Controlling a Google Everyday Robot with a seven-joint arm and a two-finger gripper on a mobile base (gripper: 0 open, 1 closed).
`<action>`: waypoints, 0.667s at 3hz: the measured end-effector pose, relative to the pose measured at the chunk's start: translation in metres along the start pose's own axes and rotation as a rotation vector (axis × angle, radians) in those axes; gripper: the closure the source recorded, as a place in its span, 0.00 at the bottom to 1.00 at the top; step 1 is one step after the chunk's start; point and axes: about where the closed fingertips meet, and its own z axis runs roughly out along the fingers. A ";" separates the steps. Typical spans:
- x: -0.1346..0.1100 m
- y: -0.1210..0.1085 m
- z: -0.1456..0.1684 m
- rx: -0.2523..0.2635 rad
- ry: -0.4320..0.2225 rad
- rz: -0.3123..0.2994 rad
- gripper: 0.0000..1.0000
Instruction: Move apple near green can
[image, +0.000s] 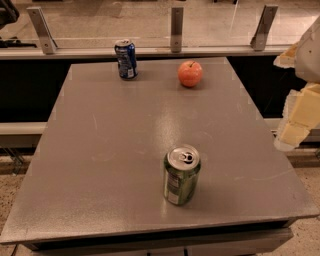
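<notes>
Green can (181, 175) upright, front; apple (190, 73), blue can (126, 59) far back; gripper (299, 120) cut off right edge, closure cannot tell.

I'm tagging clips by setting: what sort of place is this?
Probably an indoor test area in an office or lab building: a plain grey table stands against a glass railing with metal brackets, over a speckled floor. The gripper hangs beside the table's right edge.

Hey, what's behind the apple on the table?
A strip of table, then its far edge and a ledge with a metal post. The apple hides the small patch right behind it. The gripper hangs off the table's right side.
</notes>
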 end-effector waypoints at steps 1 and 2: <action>-0.004 -0.008 -0.005 0.017 0.003 -0.001 0.00; -0.024 -0.042 0.008 0.037 -0.032 0.017 0.00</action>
